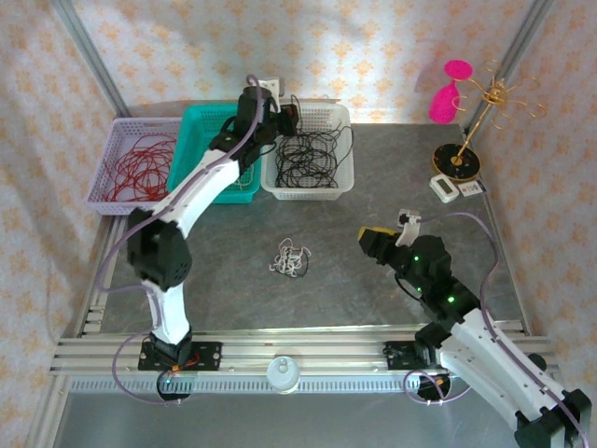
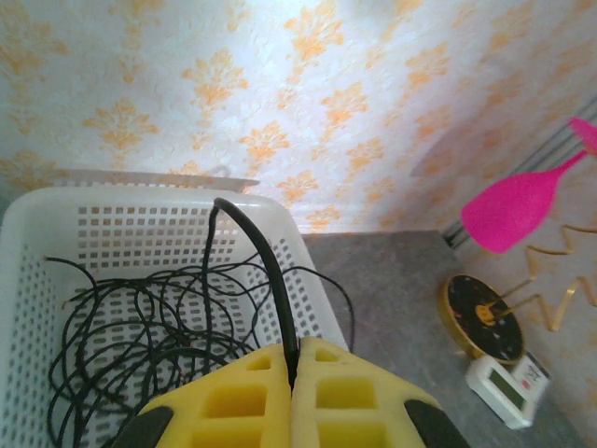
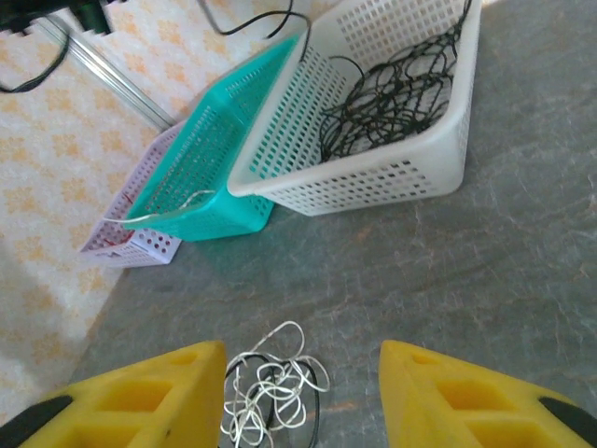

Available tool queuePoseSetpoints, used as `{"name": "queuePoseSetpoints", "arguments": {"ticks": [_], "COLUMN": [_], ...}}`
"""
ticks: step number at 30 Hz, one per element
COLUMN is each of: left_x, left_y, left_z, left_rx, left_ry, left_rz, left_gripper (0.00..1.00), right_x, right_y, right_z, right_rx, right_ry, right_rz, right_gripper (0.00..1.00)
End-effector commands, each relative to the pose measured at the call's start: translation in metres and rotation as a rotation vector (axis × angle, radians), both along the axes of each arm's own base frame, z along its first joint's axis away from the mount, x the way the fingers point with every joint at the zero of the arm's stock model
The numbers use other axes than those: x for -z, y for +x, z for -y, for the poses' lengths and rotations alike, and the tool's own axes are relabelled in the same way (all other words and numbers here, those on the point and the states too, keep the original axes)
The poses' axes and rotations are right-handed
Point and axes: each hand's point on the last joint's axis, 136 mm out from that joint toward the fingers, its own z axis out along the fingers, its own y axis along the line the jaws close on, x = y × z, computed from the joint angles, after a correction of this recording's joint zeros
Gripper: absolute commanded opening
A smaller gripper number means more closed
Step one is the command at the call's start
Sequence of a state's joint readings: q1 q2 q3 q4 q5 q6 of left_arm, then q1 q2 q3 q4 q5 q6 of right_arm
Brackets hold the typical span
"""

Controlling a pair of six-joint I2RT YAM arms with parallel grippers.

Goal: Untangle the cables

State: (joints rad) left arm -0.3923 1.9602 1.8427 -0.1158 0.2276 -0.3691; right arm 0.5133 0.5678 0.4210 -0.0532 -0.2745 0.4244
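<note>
Pinching 1 black cable [image 2: 272,280] in our left tool [image 2: 292,369], we are hanging over the white basket [image 2: 112,201]; our right tool [image 3: 303,373] is gaping, the white cables [image 3: 266,392] lying off to one side of it.

Lab rig: alu rails [image 1: 308,347], wallpapered panels [image 1: 280,42].

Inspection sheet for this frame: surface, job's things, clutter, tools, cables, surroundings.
Surface: grey mottled tabletop.
Job's things: white cable clump loose mid-table; black cables in white plastic basket; red cables in lilac plastic basket; teal plastic basket between.
Clutter: gold wire stand, pink plastic goblet, small white scale.
Tools: left tool shut on one black cable; right tool open, short of clump.
Cables: lilac-grey arm leads, untangled.
Surroundings: orange-patterned wallpaper, aluminium frame.
</note>
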Motion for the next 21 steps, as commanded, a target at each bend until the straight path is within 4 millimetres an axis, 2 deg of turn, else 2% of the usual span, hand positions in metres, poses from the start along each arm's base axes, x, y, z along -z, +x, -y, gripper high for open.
{"name": "queuePoseSetpoints", "arguments": {"ticks": [1, 4, 7, 9, 10, 12, 13, 15, 17, 21], "left_x": [0.006, 0.055, 0.101, 0.123, 0.132, 0.141, 0.141, 0.136, 0.122, 0.077], "left_y": [0.027, 0.044, 0.049, 0.049, 0.048, 0.045, 0.042, 0.034, 0.022, -0.012], "left_z": [0.017, 0.021, 0.026, 0.026, 0.024, 0.02, 0.019, 0.016, 0.01, -0.003], "left_rx": [0.007, -0.024, -0.026, -0.031, -0.04, -0.055, -0.054, -0.056, -0.061, -0.074], "left_ry": [-0.043, -0.058, -0.072, -0.064, -0.051, -0.034, -0.03, -0.023, -0.004, 0.045], "left_rz": [0.039, -0.038, -0.113, -0.152, -0.17, -0.192, -0.195, -0.203, -0.194, -0.134], "left_gripper": [0.0, 0.0, 0.0, 0.09, 0.16, 0.25, 0.29, 0.43, 0.52, 0.67], "right_x": [0.008, 0.018, 0.019, 0.018, 0.018, 0.02, 0.022, 0.024, 0.027, 0.029], "right_y": [-0.006, -0.008, -0.01, -0.008, -0.007, -0.005, -0.004, -0.003, -0.001, 0.001], "right_z": [-0.001, -0.002, -0.006, -0.007, -0.008, -0.01, -0.011, -0.015, -0.019, -0.029], "right_rx": [-0.012, -0.024, -0.049, -0.053, -0.057, -0.069, -0.073, -0.089, -0.099, -0.116], "right_ry": [-0.004, -0.014, -0.008, -0.013, -0.022, -0.044, -0.054, -0.063, -0.07, -0.064], "right_rz": [-0.062, -0.084, -0.077, -0.073, -0.072, -0.079, -0.086, -0.09, -0.085, -0.071], "right_gripper": [0.47, 0.47, 0.47, 0.47, 0.47, 0.47, 0.47, 0.47, 0.47, 0.48]}}
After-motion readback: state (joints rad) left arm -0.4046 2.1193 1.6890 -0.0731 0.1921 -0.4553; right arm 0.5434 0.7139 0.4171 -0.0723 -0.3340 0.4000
